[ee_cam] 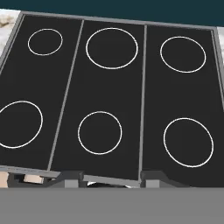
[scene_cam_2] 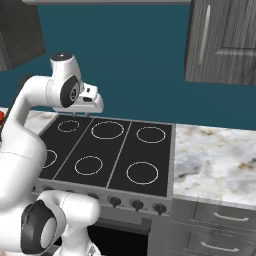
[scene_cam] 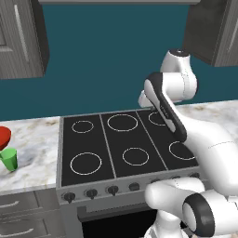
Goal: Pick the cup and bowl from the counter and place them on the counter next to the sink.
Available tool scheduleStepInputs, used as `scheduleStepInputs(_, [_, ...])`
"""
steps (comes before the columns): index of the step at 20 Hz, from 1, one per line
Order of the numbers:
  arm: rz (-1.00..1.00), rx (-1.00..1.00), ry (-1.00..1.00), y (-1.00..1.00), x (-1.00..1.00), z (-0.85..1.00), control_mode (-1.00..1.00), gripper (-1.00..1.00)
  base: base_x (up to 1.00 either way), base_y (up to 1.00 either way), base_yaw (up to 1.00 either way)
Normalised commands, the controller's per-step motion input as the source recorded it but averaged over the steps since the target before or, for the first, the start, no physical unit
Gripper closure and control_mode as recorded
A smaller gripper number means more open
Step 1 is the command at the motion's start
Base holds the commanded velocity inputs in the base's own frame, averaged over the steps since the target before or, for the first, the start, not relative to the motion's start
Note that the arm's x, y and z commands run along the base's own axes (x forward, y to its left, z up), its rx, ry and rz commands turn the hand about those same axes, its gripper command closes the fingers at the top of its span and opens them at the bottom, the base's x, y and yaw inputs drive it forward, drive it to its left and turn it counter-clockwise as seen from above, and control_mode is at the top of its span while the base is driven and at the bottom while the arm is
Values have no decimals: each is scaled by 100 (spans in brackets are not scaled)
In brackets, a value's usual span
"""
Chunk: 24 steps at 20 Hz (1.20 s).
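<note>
Cup point(scene_cam: 9, 159) and bowl point(scene_cam: 3, 137) sit on the counter point(scene_cam: 32, 139) left of the stovetop point(scene_cam: 121, 144), well apart from the gripper point(scene_cam_2: 80, 114). It hangs over the burners, apparently holding nothing; its jaw spread I cannot tell. Beyond, a teal wall point(scene_cam: 107, 56) and grey cabinets point(scene_cam_2: 222, 42).

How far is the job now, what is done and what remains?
Nothing looks done: the cup and bowl sit on the counter left of the stove. The tool hangs over the stove, holding nothing. Both picks and placings remain.
</note>
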Motion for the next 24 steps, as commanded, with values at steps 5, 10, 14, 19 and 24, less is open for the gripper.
scheduleStepInputs(5, [1,0,-3,27,-16,-2,-100,-100,0,0,0])
scheduleStepInputs(10, [7,0,0,55,-28,0,-100,-100,0,0,0])
scheduleStepInputs(14, [14,1,0,59,-18,0,-100,-100,0,0,0])
scheduleStepInputs(19, [11,4,-1,55,-11,0,-100,-100,0,0,0])
scheduleStepInputs(24, [9,17,-7,46,-6,0,-100,-100,0,0,0])
